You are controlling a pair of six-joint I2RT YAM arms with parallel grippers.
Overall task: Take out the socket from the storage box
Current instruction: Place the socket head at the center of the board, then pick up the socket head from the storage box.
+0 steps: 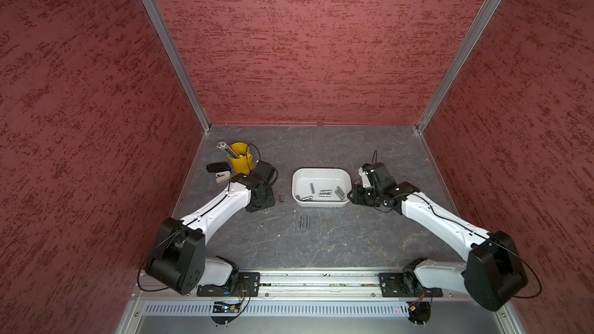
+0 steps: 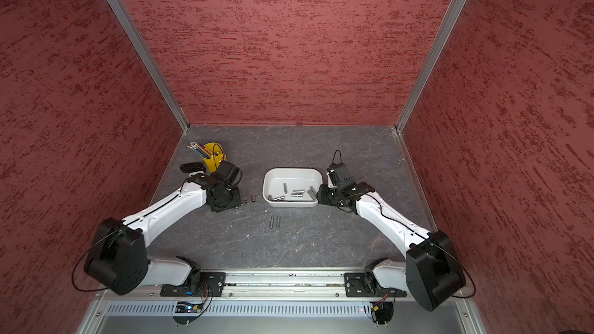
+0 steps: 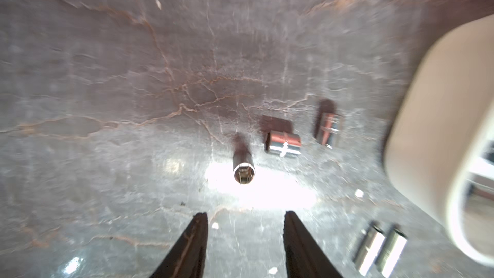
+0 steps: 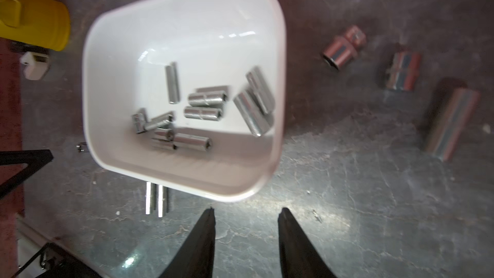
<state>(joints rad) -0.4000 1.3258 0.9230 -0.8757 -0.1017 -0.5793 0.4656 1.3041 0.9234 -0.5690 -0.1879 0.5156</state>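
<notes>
The white storage box (image 1: 321,173) sits mid-table in both top views and holds several shiny metal sockets (image 4: 199,98). My left gripper (image 3: 244,213) hangs low over the table to the left of the box, open with nothing between its fingers. One socket (image 3: 243,169) lies on the table just past its fingertips, and two more (image 3: 283,145) lie a little farther on. My right gripper (image 4: 247,211) is open and empty, close to the box's front right corner and outside the rim (image 4: 240,196).
Two sockets (image 1: 304,222) lie side by side in front of the box. Three larger sockets (image 4: 403,72) lie on the table to the right of the box. A yellow pencil cup (image 1: 239,157) with a black and a white item (image 1: 222,176) beside it stands back left.
</notes>
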